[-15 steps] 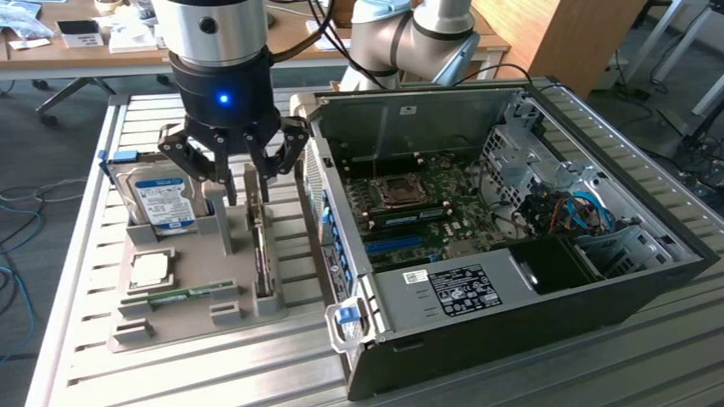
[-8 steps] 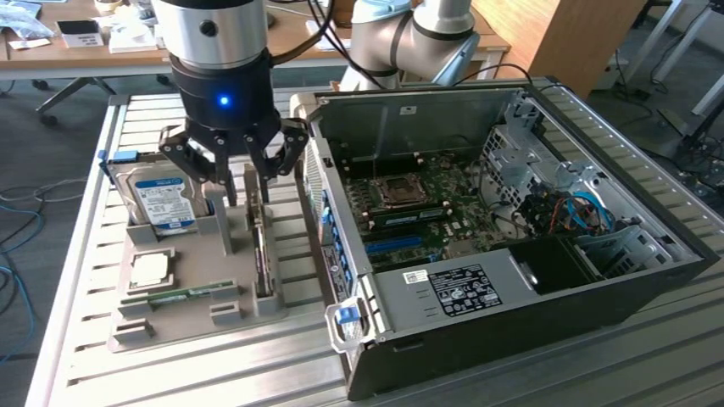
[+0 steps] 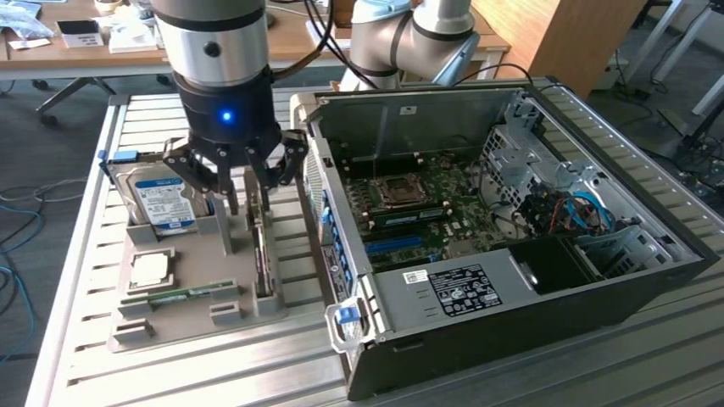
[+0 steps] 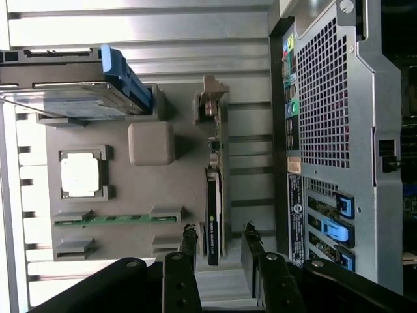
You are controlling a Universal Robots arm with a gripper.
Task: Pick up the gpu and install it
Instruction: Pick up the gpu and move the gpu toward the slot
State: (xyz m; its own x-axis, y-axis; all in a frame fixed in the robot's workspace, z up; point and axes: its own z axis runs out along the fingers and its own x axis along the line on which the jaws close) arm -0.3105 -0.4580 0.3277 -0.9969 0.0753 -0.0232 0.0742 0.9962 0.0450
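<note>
Watching the gpu (image 3: 263,254) (image 4: 214,208) right now: it's standing on edge in its slot on the grey tray (image 3: 198,326) (image 4: 153,134), on the side nearest the open computer case (image 3: 509,254) (image 4: 332,98). My tool (image 3: 251,202) (image 4: 219,233) hangs just above one end of it, partly open, a finger on either side of the card and gripping nothing. Further across the tray I see the memory stick (image 3: 181,295) (image 4: 117,220) lying in its groove, the processor chip (image 3: 151,270) (image 4: 80,175) flat in its square pocket, and the hard drive (image 3: 164,199) (image 4: 65,98) propped up at the far end. Tray and case both sit on the slatted metal counter (image 3: 114,373).
</note>
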